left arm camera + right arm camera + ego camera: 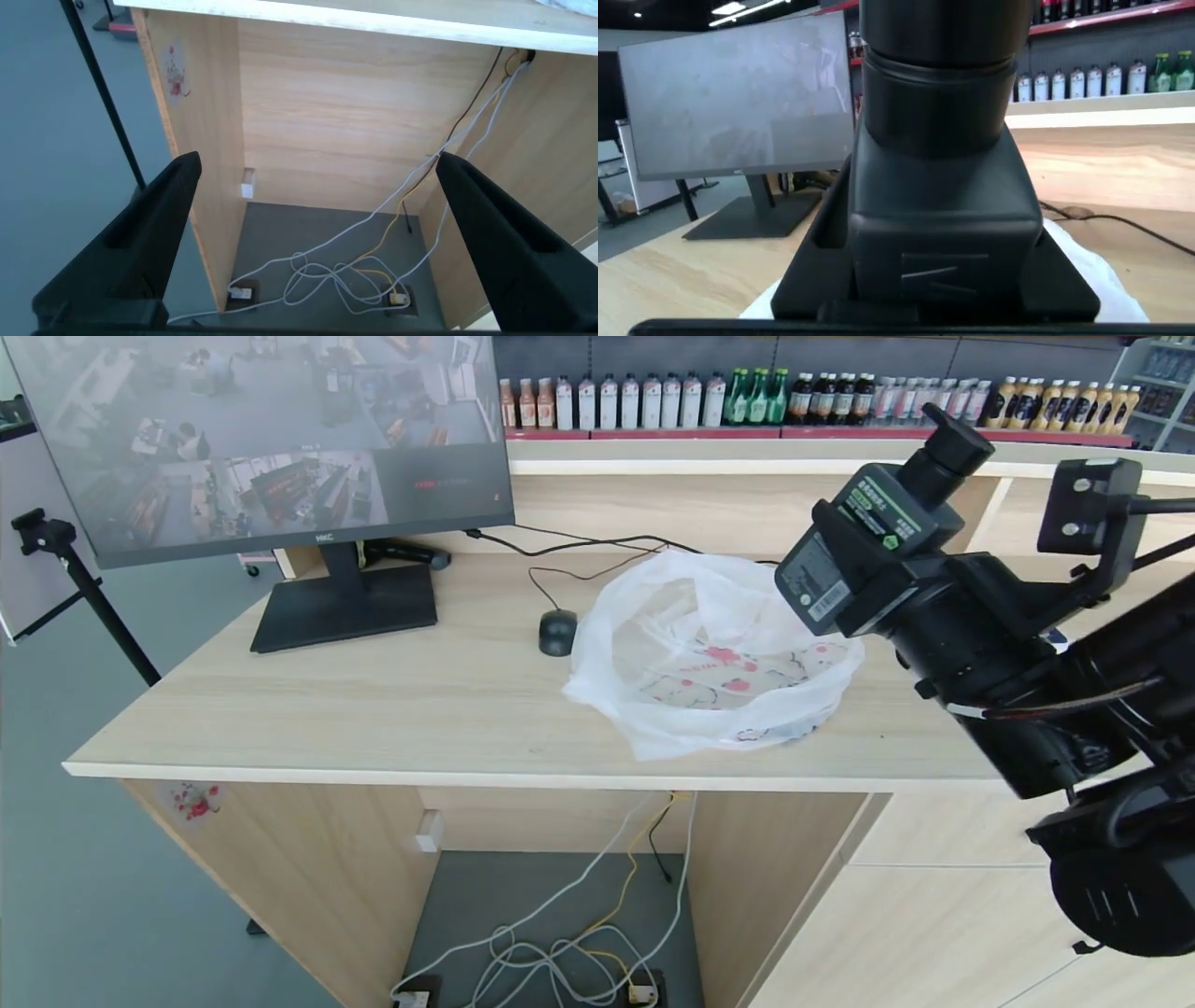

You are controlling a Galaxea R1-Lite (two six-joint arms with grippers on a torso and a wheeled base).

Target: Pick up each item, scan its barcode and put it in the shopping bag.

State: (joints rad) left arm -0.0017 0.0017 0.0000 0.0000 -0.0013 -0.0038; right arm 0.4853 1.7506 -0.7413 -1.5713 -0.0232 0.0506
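Right pincer [920, 616]: clamped on the bottle [868, 532], cap pointing away and up.
Bottle: held tilted, clear of the counter [373, 709], probably to keep its barcode label [827, 599] bare for scanning.
Bag [709, 653]: just below the pincer, mouth spread, likely to take a drop.
Left pincer [318, 252]: spread wide, empty, low before the counter's underside.
Views: head view gives label and bag; right wrist view gives fingers [808, 271] flanking the bottle.

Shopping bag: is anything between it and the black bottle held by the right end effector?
Nothing visible. The black bottle is held in the right end effector beside the shopping bag, whose mouth is open.
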